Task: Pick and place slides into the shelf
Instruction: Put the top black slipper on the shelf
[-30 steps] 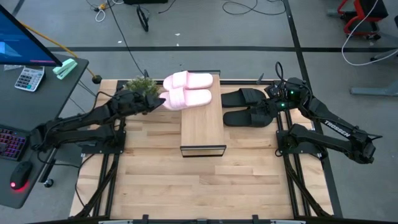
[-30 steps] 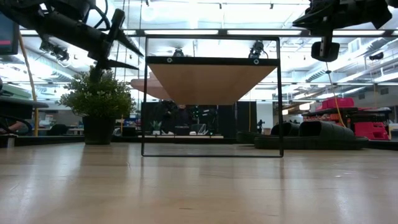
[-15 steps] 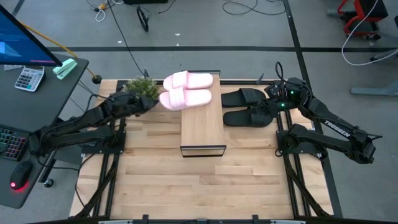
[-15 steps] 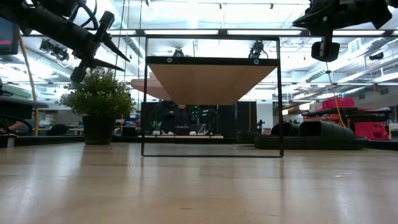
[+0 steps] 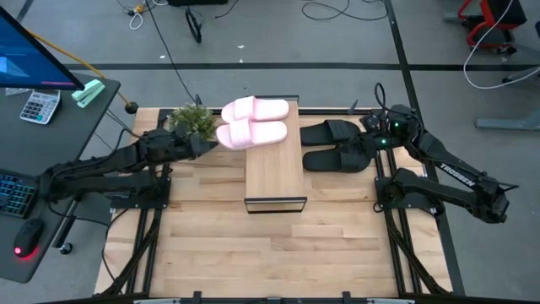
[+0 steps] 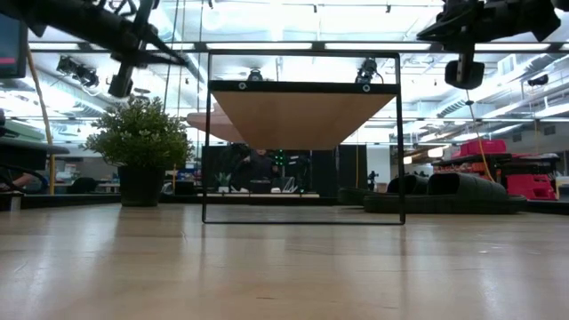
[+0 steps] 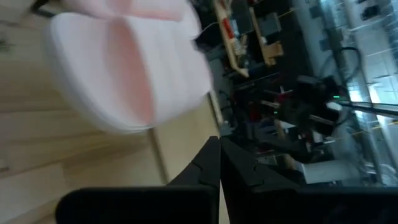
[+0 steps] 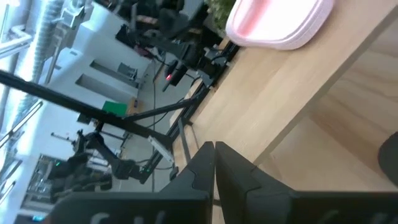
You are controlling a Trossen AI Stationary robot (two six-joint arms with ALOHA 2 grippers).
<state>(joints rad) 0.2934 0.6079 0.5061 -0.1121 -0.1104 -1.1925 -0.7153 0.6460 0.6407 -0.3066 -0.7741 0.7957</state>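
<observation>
Two pale pink slides (image 5: pixel 253 123) lie side by side on the far end of the shelf (image 5: pixel 274 173), their left ends jutting past its left edge. My left gripper (image 5: pixel 202 144) hovers shut and empty just left of them; its wrist view shows the shut fingers (image 7: pixel 219 163) short of a pink slide (image 7: pixel 124 68). Two black slides (image 5: pixel 336 145) rest on the table right of the shelf. My right gripper (image 5: pixel 367 139) hangs shut and empty above them, raised well off the table.
A potted plant (image 5: pixel 192 118) stands at the table's far left, close to my left arm. A desk with a calculator (image 5: pixel 39 106) and a keyboard lies beyond the table's left edge. Bare wooden tabletop (image 5: pixel 270 253) stretches in front of the shelf.
My left gripper has drawn back from the near pink slide toward the table's left edge, risen a little, and shut with nothing between its fingers. The pink slides have stayed on the shelf.
</observation>
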